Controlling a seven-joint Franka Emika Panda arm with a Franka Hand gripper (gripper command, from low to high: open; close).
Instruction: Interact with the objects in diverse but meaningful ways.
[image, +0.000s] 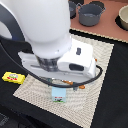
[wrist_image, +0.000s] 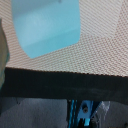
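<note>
Now the gripper (jaws open) hangs over the light-blue carton (image: 60, 95) at lower centre; light, crushable, best pinched across its flat sides.

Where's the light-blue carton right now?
In the exterior view, the carton stands on the woven mat, near its front edge, directly below the arm's wrist; the yellow packet lies off the mat toward that view's left.

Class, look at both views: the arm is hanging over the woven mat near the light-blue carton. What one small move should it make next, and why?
Probably lower straight down onto the light-blue carton. The arm covers most of the woven mat just above it, and the wrist view shows the carton's blue face close below. The claw itself is open.
</note>
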